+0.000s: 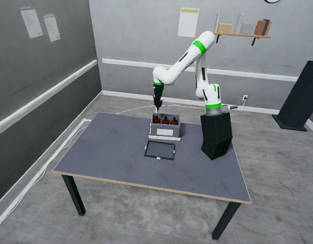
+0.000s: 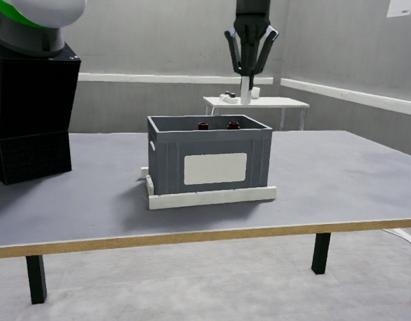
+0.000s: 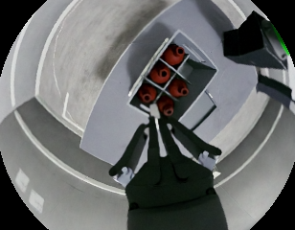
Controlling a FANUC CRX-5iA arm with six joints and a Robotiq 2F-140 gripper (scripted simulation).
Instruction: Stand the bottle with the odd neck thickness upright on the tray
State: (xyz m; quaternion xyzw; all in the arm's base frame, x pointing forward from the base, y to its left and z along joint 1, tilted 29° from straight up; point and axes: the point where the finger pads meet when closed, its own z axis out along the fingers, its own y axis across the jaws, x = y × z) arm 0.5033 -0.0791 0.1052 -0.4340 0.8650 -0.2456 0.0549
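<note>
The grey crate [image 1: 176, 131] [image 2: 212, 142] stands on the table. Five red-brown bottles stand in it, seen from above in the wrist view: three in one row, [image 3: 173, 55] one end bottle, a middle bottle [image 3: 160, 73] and another end bottle [image 3: 147, 93], and two in the other row, a bottle [image 3: 178, 88] and a bottle [image 3: 166, 106]. One compartment is empty. Neck differences are too small to tell. My gripper [image 1: 157, 111] [image 2: 246, 100] [image 3: 153, 109] is shut with nothing between its fingers, above the crate's end, clear of the bottles. The dark tray [image 1: 160, 150] holds nothing.
A white strip [image 1: 164, 138] [image 2: 212, 197] runs along the crate's base, with more strips at its sides. Small white blocks sit at the tray's edges. The robot's black pedestal [image 1: 216, 133] [image 2: 33, 103] stands beside the crate and tray.
</note>
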